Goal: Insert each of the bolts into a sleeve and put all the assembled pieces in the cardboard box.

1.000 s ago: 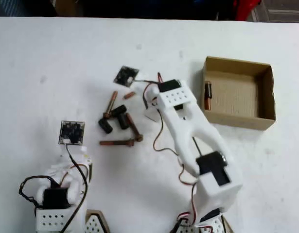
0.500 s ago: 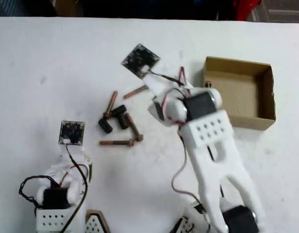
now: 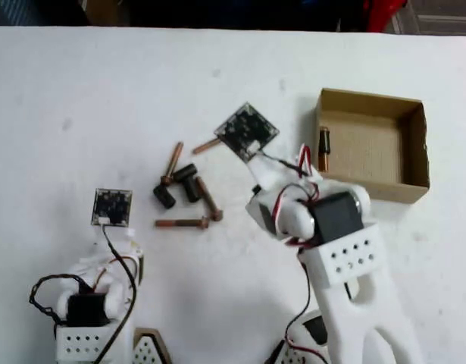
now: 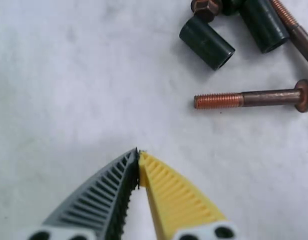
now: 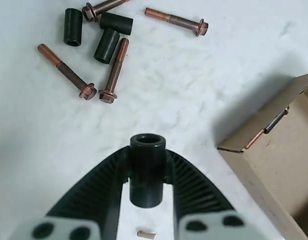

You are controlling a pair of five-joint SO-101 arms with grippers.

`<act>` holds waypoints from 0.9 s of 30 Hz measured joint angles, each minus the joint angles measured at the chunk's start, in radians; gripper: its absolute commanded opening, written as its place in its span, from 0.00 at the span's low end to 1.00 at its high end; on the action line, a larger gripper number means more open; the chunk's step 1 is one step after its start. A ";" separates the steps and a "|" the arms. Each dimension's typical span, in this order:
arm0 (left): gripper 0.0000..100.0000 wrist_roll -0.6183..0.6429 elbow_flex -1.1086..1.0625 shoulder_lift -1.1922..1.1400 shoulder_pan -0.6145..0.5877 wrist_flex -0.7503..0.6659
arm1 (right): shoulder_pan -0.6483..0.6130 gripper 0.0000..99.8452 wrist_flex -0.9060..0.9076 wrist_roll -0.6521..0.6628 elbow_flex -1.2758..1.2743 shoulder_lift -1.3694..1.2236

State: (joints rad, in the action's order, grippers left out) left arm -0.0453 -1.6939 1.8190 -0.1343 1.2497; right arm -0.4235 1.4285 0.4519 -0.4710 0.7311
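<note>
black sleeve [image 5: 146, 177] clamped in the right gripper [image 5: 146, 151], left gripper [image 4: 138, 155] pinched shut and empty

the right gripper's ribbed black fingers [image 5: 101, 185] press on either side of the black sleeve. it lies along them with its open bore poking out past the tips. in the high view the right arm [image 3: 346, 250] stands at the near edge of the white tabletop [image 3: 81, 76], right of the middle. its wrist is just beside the left wall of the cardboard box [image 3: 369, 187].

the cardboard box sits toward the right edge of the tabletop, nearer the far edge than the near one, open side up. one assembled piece [image 3: 323, 148], a bolt with a dark sleeve on it, lies inside against the left wall.

the loose parts lie in a cluster near the middle of the tabletop, well apart from the box. the right wrist view shows four copper bolts [image 5: 66, 71] and three loose sleeves [image 5: 72, 26] there. two of the sleeves touch end to side, and one bolt lies against the nearer of them. two bolt heads sit close together, and a fourth bolt lies a little apart from the rest.

the left arm [image 3: 85, 318] is at the near-left corner of the tabletop. its grey finger [image 4: 93, 205] and yellow finger [image 4: 179, 200] meet at the tips with nothing between them. just past those tips the nearest bolt [image 4: 251, 98] lies flat, with a sleeve on its side [image 4: 208, 42] just beyond it.
</note>
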 measured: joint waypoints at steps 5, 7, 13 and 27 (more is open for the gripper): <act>0.02 0.000 0.000 0.000 0.000 0.000 | 0.000 0.02 -0.189 0.000 -0.238 0.028; 0.02 0.000 0.000 0.000 0.000 0.000 | 0.000 0.02 -0.279 0.000 -0.331 0.028; 0.02 0.000 0.000 0.000 0.000 0.000 | 0.086 0.02 -0.520 0.000 -0.559 0.029; 0.02 0.000 0.000 0.000 0.000 0.000 | 0.121 0.02 -0.603 0.021 -0.431 -0.358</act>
State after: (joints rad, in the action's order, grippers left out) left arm -0.0453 -1.6939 1.8190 -0.1343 1.2497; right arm -0.3023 0.8255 0.4733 -0.9022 0.3736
